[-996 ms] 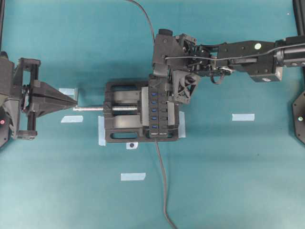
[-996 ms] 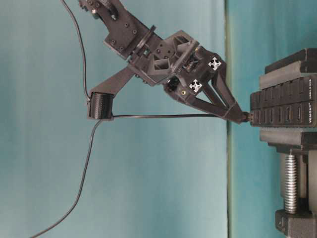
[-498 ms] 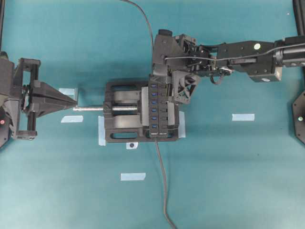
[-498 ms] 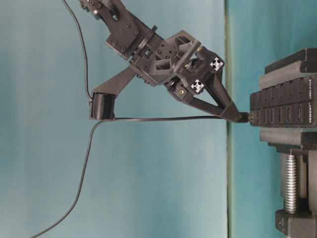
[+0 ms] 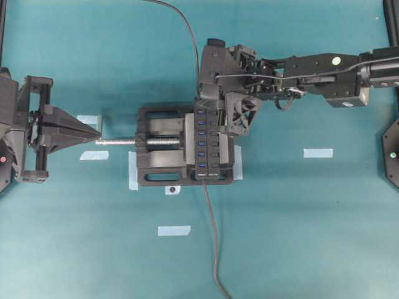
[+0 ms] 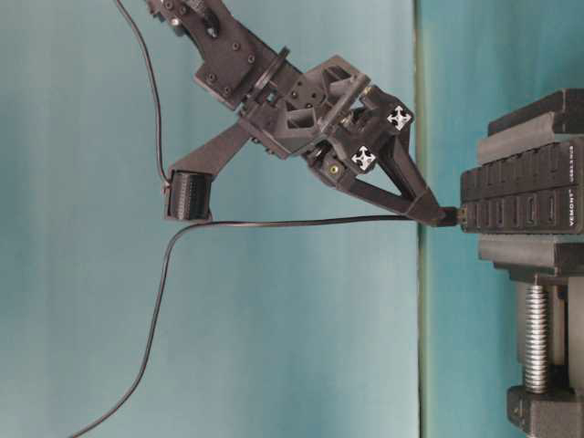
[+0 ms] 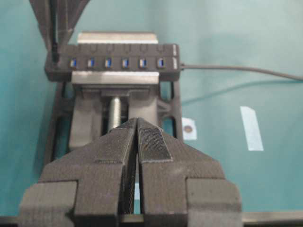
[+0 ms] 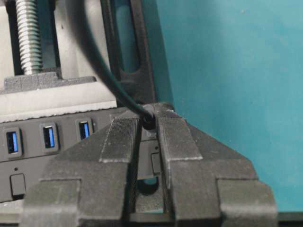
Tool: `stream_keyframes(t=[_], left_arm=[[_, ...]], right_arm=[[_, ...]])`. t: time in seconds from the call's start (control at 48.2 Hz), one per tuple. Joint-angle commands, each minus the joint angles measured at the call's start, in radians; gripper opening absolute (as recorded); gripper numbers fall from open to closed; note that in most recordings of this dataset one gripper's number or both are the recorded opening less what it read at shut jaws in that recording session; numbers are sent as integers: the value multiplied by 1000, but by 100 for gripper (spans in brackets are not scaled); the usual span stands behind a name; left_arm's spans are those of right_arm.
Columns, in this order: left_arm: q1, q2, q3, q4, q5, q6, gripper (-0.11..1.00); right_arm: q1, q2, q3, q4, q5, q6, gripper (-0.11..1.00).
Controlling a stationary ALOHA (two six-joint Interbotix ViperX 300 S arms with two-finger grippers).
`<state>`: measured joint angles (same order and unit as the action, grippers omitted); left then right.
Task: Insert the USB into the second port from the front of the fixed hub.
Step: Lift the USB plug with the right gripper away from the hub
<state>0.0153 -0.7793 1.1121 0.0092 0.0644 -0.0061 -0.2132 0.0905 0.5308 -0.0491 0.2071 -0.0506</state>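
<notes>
The fixed hub [image 5: 208,140] sits clamped in a black vise [image 5: 162,145] near the middle of the teal table [image 5: 299,218], its row of blue ports facing upward; the clamp likely keeps the strip from sliding or tipping when a plug is pushed into it. The hub's own lead [image 5: 214,237] runs off toward the near edge of the table, and bits of pale tape [image 5: 318,152] lie around the vise, probably as position markers. The right gripper [image 8: 147,124] is closed narrowly on the USB [image 8: 149,118], pinching the small black plug at the point where its cable [image 6: 274,219] leaves it, with the plug at the end of the hub farthest from the hub's lead. Gripping so close to the tip plausibly gives the arm firm control of the plug's angle. In the table-level view the plug touches or is just at the hub's face; whether it is seated in a port cannot be told. Which socket counts as the second port [image 7: 91,62] depends on which end is the front, so this is a best guess. The left gripper [image 7: 137,137] rests shut and empty by the left edge, just beside the tip of the vise screw [image 5: 121,141], apparently parked out of the way.
</notes>
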Motion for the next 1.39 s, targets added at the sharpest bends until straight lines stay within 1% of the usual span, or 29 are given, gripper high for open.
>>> stream_keyframes(t=[0.0, 0.208, 0.394, 0.498, 0.623, 0.934, 1.37], left_arm=[[-2, 0, -23, 0, -6, -2, 0], [-2, 0, -23, 0, -6, -2, 0], [-2, -2, -25, 0, -6, -3, 0], [-3, -3, -26, 2, -6, -9, 0], [-6, -3, -21, 2, -6, -23, 0], [-9, 0, -21, 0, -6, -26, 0], [-9, -3, -21, 2, -6, -26, 0]], right_arm=[[11, -52, -32, 3, 0, 5, 6], [14, -86, -57, 6, 43, 5, 6], [26, -114, -81, 8, 110, 8, 6], [37, -126, -94, 17, 153, 21, 6], [51, -146, -101, 17, 186, 41, 6], [72, -176, -100, 17, 193, 72, 6], [103, -175, -89, 20, 193, 80, 6]])
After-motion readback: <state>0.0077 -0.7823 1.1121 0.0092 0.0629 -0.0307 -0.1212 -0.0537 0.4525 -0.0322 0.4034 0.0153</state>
